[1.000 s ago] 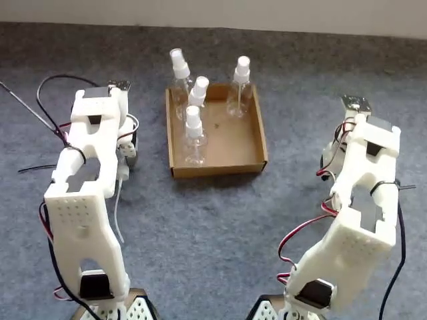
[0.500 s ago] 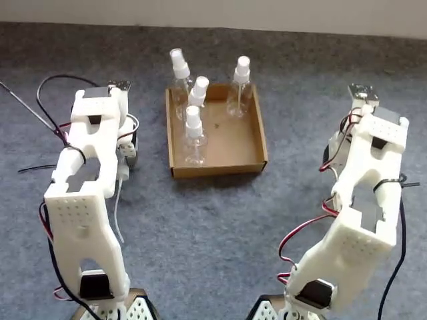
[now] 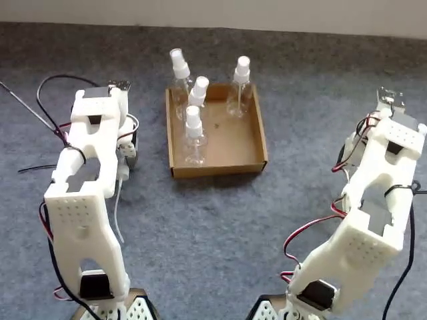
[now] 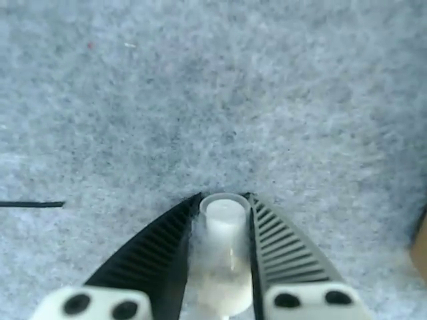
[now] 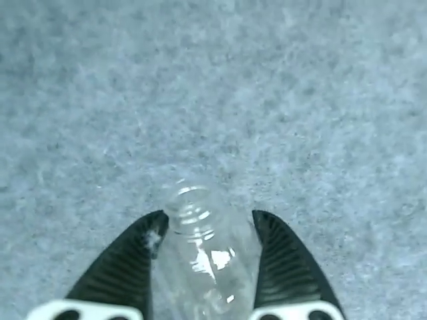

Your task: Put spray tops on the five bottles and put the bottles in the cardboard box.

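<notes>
In the high view the right arm's own body hides its gripper. Seen from its wrist, the left gripper (image 4: 222,199) is clenched on a white spray top (image 4: 223,217), whose lower part is blurred. The right gripper (image 5: 210,217) grips a clear uncapped bottle (image 5: 200,250), its base cut off. Between the arms on the grey table (image 3: 220,227) the cardboard box (image 3: 259,143) holds four capped bottles (image 3: 193,137). A black cable (image 4: 30,205) lies nearby.

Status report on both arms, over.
Left end effector shut on spray top, black cable on carpet nearby. Right end effector shut on open bottle. Four topped bottles standing in cardboard box.
</notes>
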### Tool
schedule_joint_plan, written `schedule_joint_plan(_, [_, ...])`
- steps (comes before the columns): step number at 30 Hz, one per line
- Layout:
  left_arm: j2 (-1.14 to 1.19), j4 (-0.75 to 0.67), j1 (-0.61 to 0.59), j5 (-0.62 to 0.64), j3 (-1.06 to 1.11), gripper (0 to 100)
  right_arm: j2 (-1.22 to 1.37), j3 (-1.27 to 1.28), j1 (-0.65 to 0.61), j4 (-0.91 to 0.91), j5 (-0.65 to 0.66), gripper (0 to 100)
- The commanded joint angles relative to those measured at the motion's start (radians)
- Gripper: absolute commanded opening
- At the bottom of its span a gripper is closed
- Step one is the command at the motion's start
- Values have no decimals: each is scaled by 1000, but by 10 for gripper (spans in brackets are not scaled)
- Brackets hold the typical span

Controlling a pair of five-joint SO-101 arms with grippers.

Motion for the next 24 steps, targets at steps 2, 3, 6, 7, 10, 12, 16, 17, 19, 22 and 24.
schedule_joint_plan(2, [2,-38,18,2,2,68,-12,-59,8,7,26,147])
schedule_joint_plan(3, [2,-38,18,2,2,68,-12,-59,8,7,26,173])
schedule_joint_plan(6, [2,-38,18,2,2,68,-12,-59,8,7,28,188])
schedule_joint_plan(7, [2,-38,18,2,2,68,-12,-59,8,7,31,188])
schedule_joint_plan(10, [2,-40,18,2,2,68,-13,-59,7,45,120,188])
schedule_joint_plan(12, [2,-40,18,2,2,68,-13,-59,7,71,163,188])
schedule_joint_plan(16, [2,-40,18,2,2,68,-12,-58,12,77,201,188])
schedule_joint_plan(17, [2,-40,18,2,2,68,-12,-56,12,77,207,190])
schedule_joint_plan(19, [2,-40,18,2,2,68,-12,-56,12,77,207,192])
schedule_joint_plan(22, [2,-40,16,2,2,68,-12,-56,12,77,204,197])
schedule_joint_plan(24, [2,-40,16,2,2,68,-12,-56,10,77,204,227])
